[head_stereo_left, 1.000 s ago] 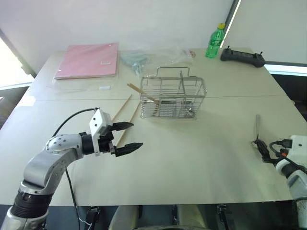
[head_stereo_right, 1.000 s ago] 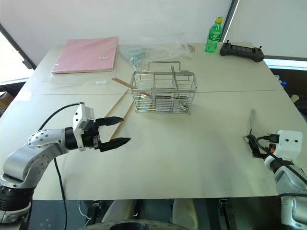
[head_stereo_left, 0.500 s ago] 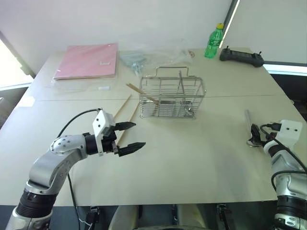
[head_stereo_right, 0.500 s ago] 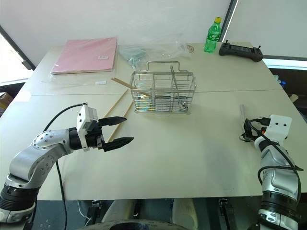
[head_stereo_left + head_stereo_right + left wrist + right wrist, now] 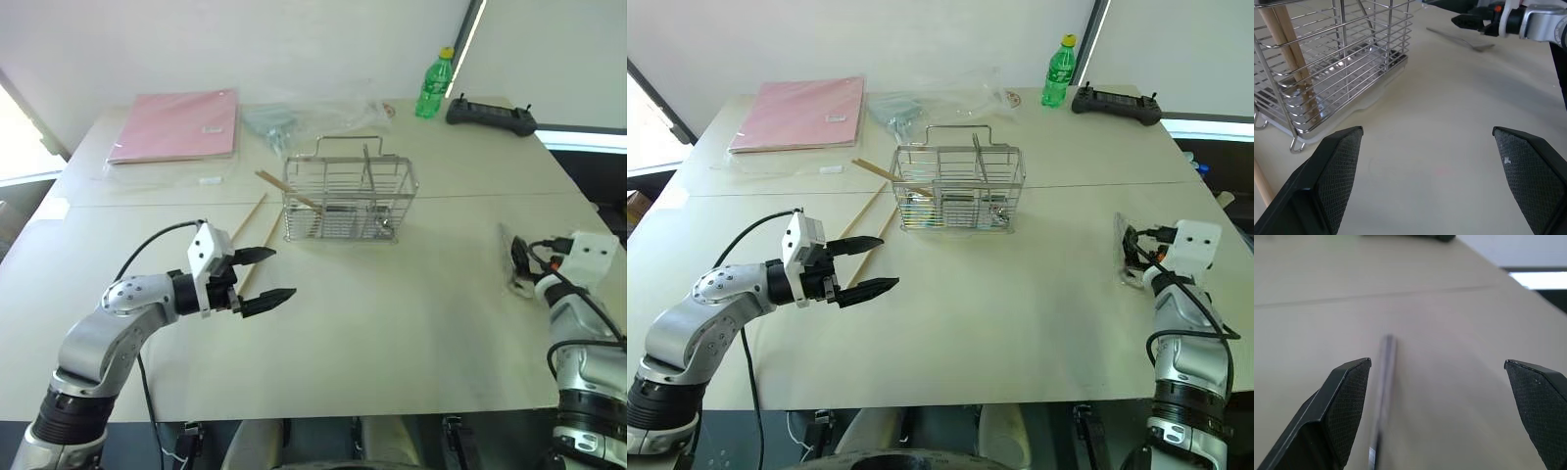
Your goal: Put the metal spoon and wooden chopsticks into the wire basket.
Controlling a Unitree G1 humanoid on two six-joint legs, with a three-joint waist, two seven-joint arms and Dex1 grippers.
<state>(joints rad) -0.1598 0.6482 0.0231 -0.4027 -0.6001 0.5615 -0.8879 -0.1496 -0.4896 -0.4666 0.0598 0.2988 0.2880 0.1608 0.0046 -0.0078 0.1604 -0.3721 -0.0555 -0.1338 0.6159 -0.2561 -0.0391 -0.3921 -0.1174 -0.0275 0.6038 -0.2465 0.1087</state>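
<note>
Spoon of slim silver-grey metal [image 5: 1382,382] lies flat on the beige table [image 5: 411,313], between the spread fingers of the right gripper [image 5: 1129,253], nearer one finger [image 5: 1334,413]. Pale wooden chopsticks [image 5: 257,227] lie just ahead of the open, empty left gripper [image 5: 263,274], another leaning in the silver wire basket [image 5: 348,201] beyond.

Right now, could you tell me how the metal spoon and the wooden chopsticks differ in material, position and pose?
The metal spoon is silver-grey; the wooden chopsticks are pale tan. The spoon lies far from the wire basket, near the right claw; the chopsticks sit at the basket's left. The spoon lies flat; one chopstick leans into the basket. Both are long and thin.
</note>
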